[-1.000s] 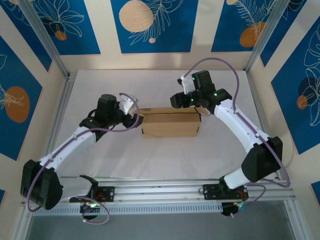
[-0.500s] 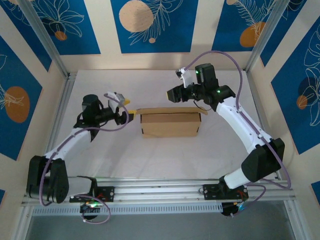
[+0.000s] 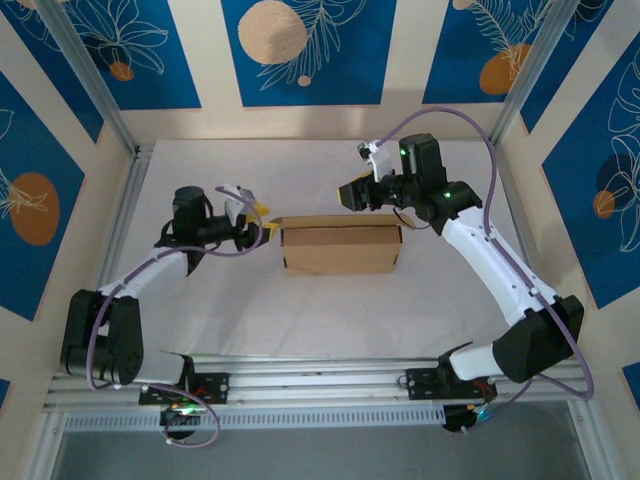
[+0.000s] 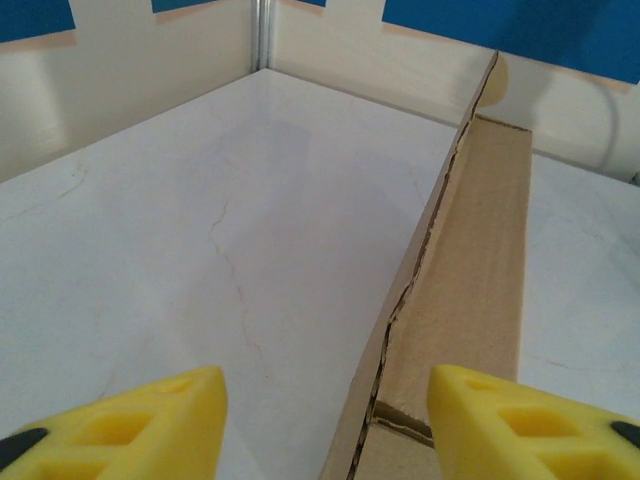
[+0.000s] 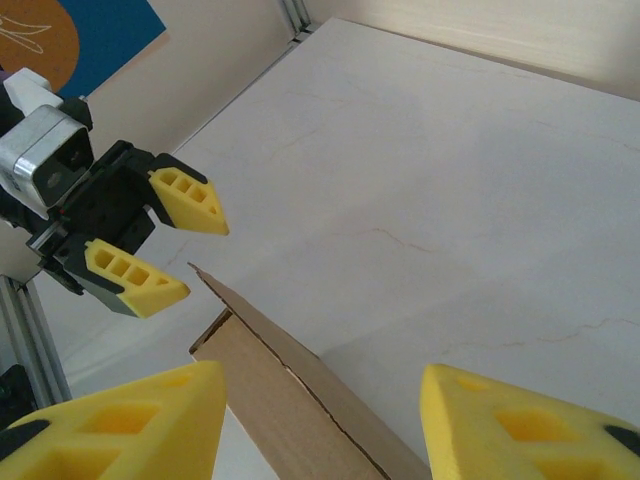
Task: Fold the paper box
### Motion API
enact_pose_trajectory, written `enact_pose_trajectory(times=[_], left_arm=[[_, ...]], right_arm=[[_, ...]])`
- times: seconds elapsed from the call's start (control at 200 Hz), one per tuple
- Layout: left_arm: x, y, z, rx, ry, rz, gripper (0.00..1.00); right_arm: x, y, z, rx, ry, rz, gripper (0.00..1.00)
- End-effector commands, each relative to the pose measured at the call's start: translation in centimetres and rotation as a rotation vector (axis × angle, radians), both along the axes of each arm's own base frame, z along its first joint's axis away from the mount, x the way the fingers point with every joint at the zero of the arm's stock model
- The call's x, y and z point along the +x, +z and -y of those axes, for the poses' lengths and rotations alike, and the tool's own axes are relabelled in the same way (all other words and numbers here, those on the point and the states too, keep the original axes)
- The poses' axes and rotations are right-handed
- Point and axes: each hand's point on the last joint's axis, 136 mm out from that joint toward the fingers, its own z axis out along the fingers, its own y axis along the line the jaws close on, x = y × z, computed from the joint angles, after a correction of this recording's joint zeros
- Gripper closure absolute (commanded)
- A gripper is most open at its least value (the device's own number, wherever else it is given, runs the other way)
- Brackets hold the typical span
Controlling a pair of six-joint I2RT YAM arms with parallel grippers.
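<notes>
Paper box [image 3: 340, 250] is sitting mid-surface [image 3: 300, 320], long side facing the arm bases, with its rear flap edge [image 4: 415, 265] standing slightly proud along the back.

Left gripper [image 3: 262, 233] is hovering at the box's left end. Its jaws are standing apart with the flap corner between them and are clamping nothing. Right gripper [image 3: 343, 196] is hanging above the back edge, jaws released, nothing in them.

Risks, as judged:
- A pinch on that thin corner is likely to crease or tear it, not fold it on the score line.
- Nothing is pinning the box, so a sideways push may be sliding it toward the right arm.

Unclear:
- Whether the left fingertip [image 4: 520, 420] is touching cardboard.
- Tabs, slots and the box interior are lying out of sight.
- Both wrist views are cutting off their own fingertips low in frame.
</notes>
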Motion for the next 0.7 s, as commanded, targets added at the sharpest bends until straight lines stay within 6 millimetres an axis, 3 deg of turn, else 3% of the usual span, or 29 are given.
enact_pose_trajectory(times=[0.0,0.145,0.26,0.43,0.515,0.695], left_arm=[[-0.2,0.5,0.4,0.008,-0.046,0.027,0.47],[-0.6,-0.1,0.9,0.053,-0.064,0.036,0.48],[-0.3,-0.4,1.1,0.084,-0.058,0.033,0.56],[-0.3,0.0,1.3,0.1,-0.056,0.049,0.84],[-0.6,0.0,1.6,0.114,-0.062,0.06,1.0],[-1.1,-0.4,2.0,0.173,-0.031,0.081,1.0]], right_arm=[[-0.1,-0.2,0.3,-0.014,-0.02,-0.002,0.46],[-0.1,-0.5,0.4,-0.023,-0.028,-0.016,0.46],[-0.3,-0.6,0.6,-0.028,-0.036,-0.025,0.46],[-0.1,-1.1,1.4,-0.054,-0.093,-0.04,0.49],[1.5,-1.8,3.4,-0.092,-0.259,-0.05,0.53],[3.0,-4.5,9.0,-0.156,-0.555,-0.111,0.58]])
